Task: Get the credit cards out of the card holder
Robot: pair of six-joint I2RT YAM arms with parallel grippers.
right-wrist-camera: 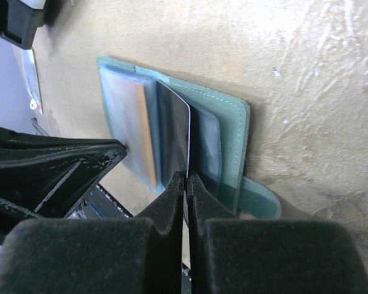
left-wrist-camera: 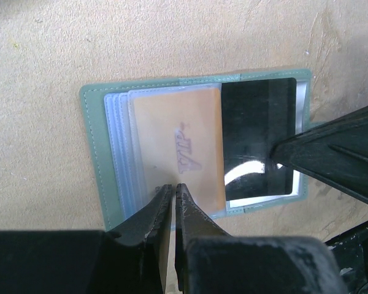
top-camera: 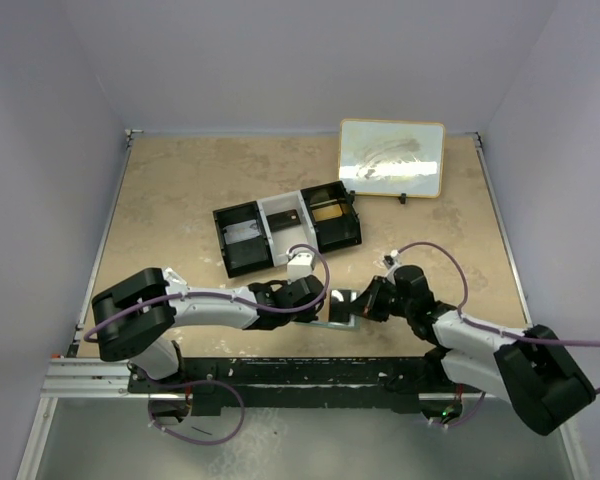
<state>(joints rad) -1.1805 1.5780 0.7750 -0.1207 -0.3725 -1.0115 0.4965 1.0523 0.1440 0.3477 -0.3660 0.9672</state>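
Observation:
The card holder (top-camera: pixel 337 307) lies open on the table near the front edge, grey-green rim (left-wrist-camera: pixel 92 153) and clear sleeves inside. The orange-tan credit card (left-wrist-camera: pixel 178 147) lies flat in its left half. The dark credit card (left-wrist-camera: pixel 257 122) is in the right half. In the right wrist view the dark card (right-wrist-camera: pixel 175 128) stands lifted on edge off the holder (right-wrist-camera: pixel 230 128). My right gripper (right-wrist-camera: pixel 185 177) is shut on its near edge. My left gripper (left-wrist-camera: pixel 173 187) is shut, its tips resting on the near edge of the orange card. Both grippers (top-camera: pixel 318 303) (top-camera: pixel 360 306) meet over the holder.
A black-and-white three-compartment tray (top-camera: pixel 288 228) stands just behind the holder. A tan-framed white board (top-camera: pixel 392 158) leans at the back right. Grey walls close in the table on three sides. The arms' base rail (top-camera: pixel 280 375) runs along the front.

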